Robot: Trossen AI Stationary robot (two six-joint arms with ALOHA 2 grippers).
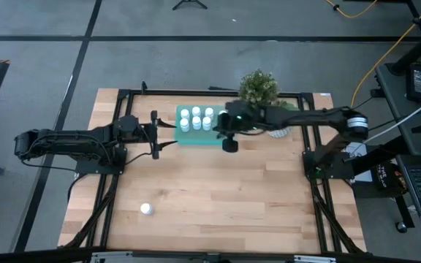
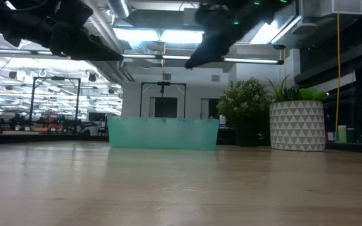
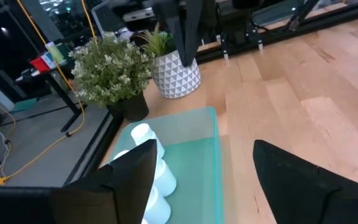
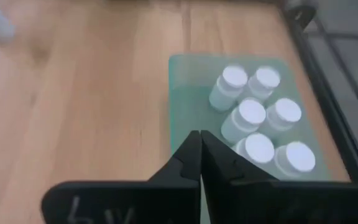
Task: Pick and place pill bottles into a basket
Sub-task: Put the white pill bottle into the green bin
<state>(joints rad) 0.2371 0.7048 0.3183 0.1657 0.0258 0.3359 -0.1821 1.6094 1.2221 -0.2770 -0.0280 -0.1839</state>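
High view: seven small white capped pill bottles (image 1: 196, 118) stand in the shallow translucent teal plastic basket (image 1: 196, 136); an eighth (image 1: 145, 209) sits alone, well apart.
Low view: basket wall hides its bottles.
Left wrist view: left gripper (image 3: 216, 177) wide, empty, beside basket.
Right wrist view: right gripper (image 4: 201, 152) pinched together, empty, above basket.

Translucent teal-green basket (image 1: 196, 137) holding white pill bottles (image 4: 252, 115) with white caps; one more white bottle (image 1: 146, 209) on the pale, light-brown wooden table (image 1: 218, 190). White plant pot (image 3: 176, 74) patterned with grey triangles, beside a green leafy plant (image 3: 110, 65) in a black pot. Black arms with black fingers (image 3: 303, 180)
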